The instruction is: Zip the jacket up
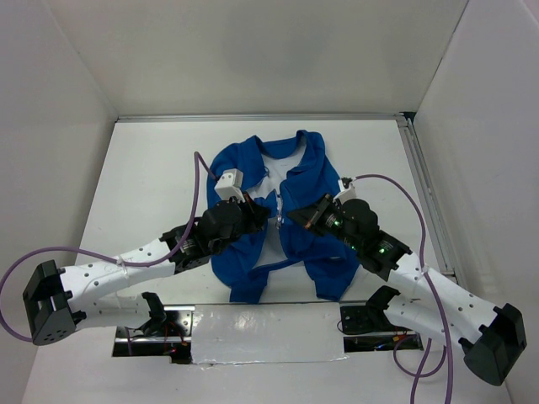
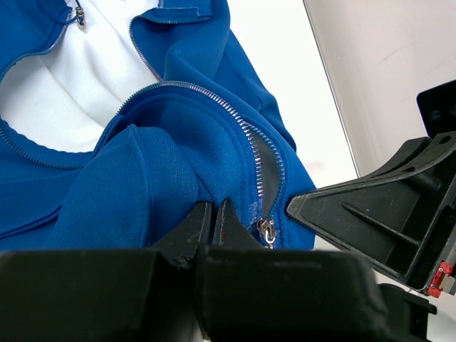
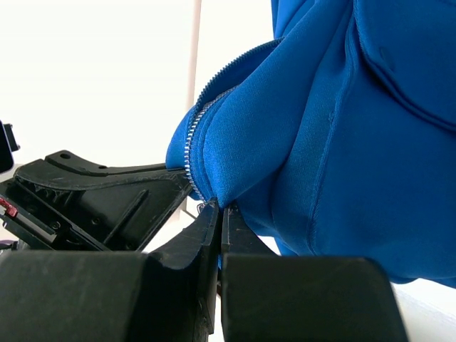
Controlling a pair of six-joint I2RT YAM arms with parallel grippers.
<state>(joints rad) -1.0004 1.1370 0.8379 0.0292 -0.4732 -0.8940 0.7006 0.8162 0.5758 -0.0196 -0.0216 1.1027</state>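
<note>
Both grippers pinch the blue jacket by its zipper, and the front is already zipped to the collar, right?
No. The left gripper and right gripper do pinch the jacket by its zipper, but the front lies open: the top external view shows white lining between the edges.

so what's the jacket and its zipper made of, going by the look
The jacket looks like soft, matte blue knit fabric, maybe fleece: it bunches in rounded folds. Its zipper looks like metal, with small, glinting silver teeth, though coated plastic is possible.
</note>
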